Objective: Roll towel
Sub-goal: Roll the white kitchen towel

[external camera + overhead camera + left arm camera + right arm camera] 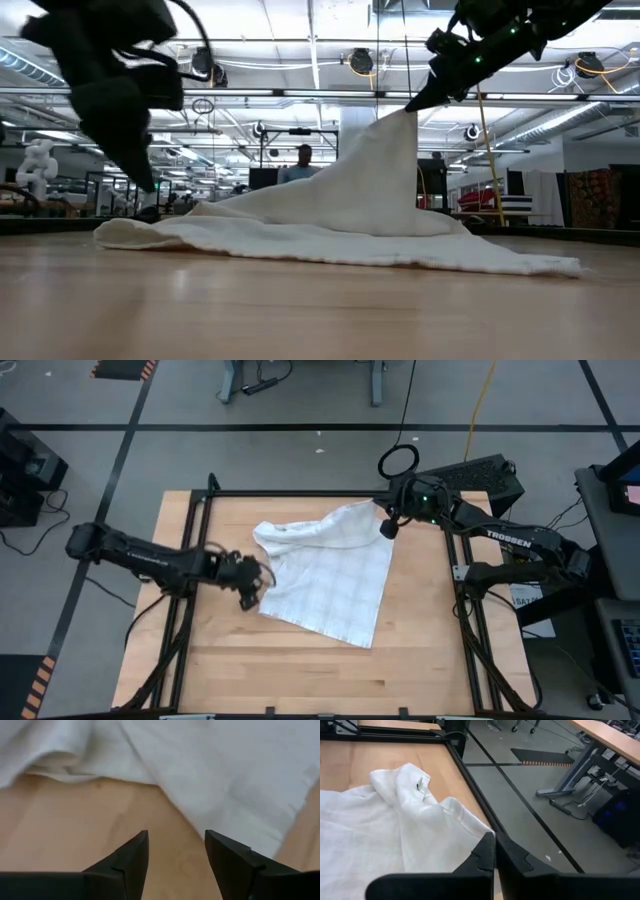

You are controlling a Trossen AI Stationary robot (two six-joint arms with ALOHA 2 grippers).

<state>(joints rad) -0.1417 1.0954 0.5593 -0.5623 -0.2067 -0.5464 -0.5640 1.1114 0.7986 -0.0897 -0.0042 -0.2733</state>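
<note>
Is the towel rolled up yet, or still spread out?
Still spread out, not rolled. The towel lies mostly flat on the table, bunched at one corner, while the right gripper holds another corner up like a tent.

Rumpled plaid towel [330, 570], one corner lifted

Bare table [300, 670] lies open along the near side and the left strip, free for a pass. The towel [335, 575] covers the middle, one corner pulled up into a peak by the right gripper [388, 528], blocking the far right. The left gripper [252, 582] sits just beside the towel's left edge, jaws apart, seemingly empty
</note>
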